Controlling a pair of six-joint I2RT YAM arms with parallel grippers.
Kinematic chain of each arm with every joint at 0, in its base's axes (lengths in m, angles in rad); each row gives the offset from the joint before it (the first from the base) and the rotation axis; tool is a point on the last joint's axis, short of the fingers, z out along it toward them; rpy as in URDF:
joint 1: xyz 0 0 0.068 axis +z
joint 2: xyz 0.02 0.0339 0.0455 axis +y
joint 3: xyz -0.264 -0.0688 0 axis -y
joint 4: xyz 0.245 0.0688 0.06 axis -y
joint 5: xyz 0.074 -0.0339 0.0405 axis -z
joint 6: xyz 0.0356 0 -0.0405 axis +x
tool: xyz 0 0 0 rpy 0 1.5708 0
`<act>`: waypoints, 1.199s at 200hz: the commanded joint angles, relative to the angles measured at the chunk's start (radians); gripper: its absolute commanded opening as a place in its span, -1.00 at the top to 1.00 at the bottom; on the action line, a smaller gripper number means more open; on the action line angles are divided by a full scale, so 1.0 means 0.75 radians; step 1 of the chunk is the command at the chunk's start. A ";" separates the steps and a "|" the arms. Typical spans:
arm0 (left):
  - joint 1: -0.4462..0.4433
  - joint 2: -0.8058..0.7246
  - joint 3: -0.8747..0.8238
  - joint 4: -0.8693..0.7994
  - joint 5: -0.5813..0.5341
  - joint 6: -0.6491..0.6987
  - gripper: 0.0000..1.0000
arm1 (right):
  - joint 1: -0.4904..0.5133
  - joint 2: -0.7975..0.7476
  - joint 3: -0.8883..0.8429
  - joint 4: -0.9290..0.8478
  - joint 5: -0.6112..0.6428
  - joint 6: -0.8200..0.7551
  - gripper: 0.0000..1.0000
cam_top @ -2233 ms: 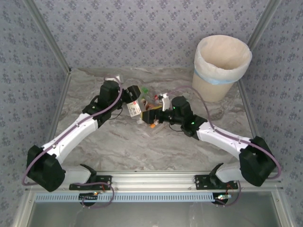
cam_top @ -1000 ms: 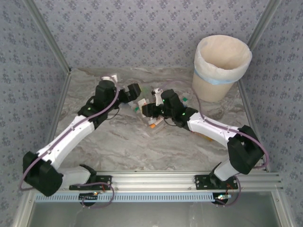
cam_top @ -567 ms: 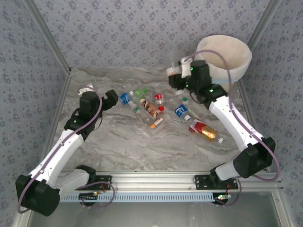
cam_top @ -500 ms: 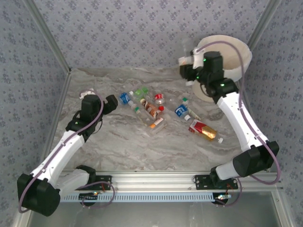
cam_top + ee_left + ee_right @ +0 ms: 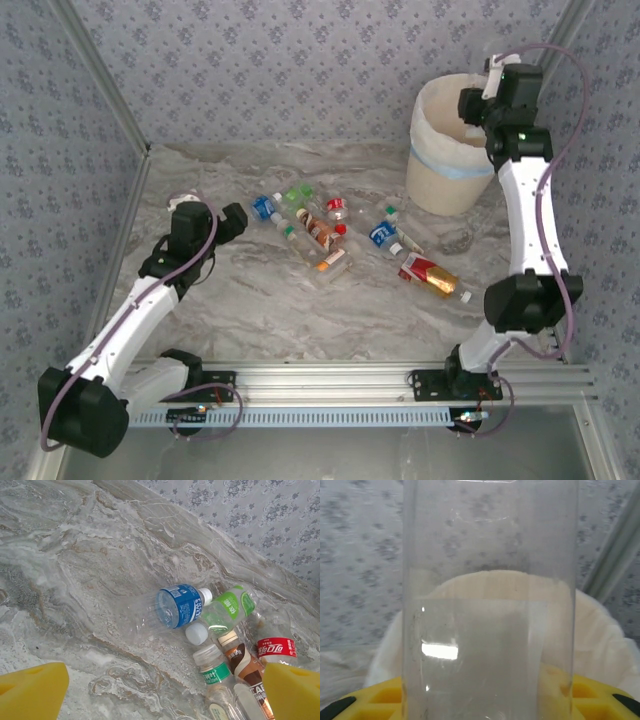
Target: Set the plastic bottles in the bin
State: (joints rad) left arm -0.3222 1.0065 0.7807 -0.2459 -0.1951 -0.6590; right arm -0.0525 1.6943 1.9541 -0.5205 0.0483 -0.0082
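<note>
Seen from above, a grey-veined, marble-look table [image 5: 250, 310] sits between walls of blue-grey flowered wallpaper [image 5: 300, 70]. Slanting aluminium posts [image 5: 100, 75] stand at the corners and a metal rail [image 5: 330, 378] runs along the near edge. The plastic bottles [image 5: 320, 232] lie scattered on their sides in the middle of the table, with a red-and-orange-labelled bottle [image 5: 430, 275] apart to the right. The bin [image 5: 445, 180] stands in the far right corner, and the right gripper [image 5: 472, 105] hangs over its mouth. The left gripper [image 5: 235, 220] is low over the table, just left of the bottles. In the left wrist view its two yellow pads [image 5: 35, 690] stand wide apart with nothing between them. Beyond them lie a blue-labelled bottle [image 5: 175, 607], a green-labelled bottle [image 5: 230, 607] just beside it, a red-labelled bottle [image 5: 276, 647] and a brown-labelled bottle [image 5: 237, 657]. All rest on the marbled surface near where it meets the wallpaper. In the right wrist view a clear bottle [image 5: 490, 605] stands upright between that gripper's yellow fingers [image 5: 385, 695], which are opening to let it go. Behind it are the bin's cream rim and, at the right, one of the aluminium posts.
</note>
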 commanded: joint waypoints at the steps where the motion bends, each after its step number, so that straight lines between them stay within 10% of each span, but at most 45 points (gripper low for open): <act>1: 0.014 -0.019 0.005 -0.035 0.005 -0.008 -0.99 | -0.029 0.157 0.161 -0.098 0.135 -0.030 0.02; 103: 0.130 0.097 0.038 -0.141 0.194 0.081 -0.99 | -0.040 0.558 0.621 -0.345 0.528 -0.154 -0.38; 240: 0.135 0.369 0.192 -0.222 0.309 0.066 -0.99 | 0.077 0.095 0.185 -0.276 0.414 0.027 -0.88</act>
State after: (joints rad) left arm -0.2260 1.2774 0.8951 -0.3916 0.0097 -0.5686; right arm -0.0051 1.9045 2.1956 -0.7708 0.4217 -0.0654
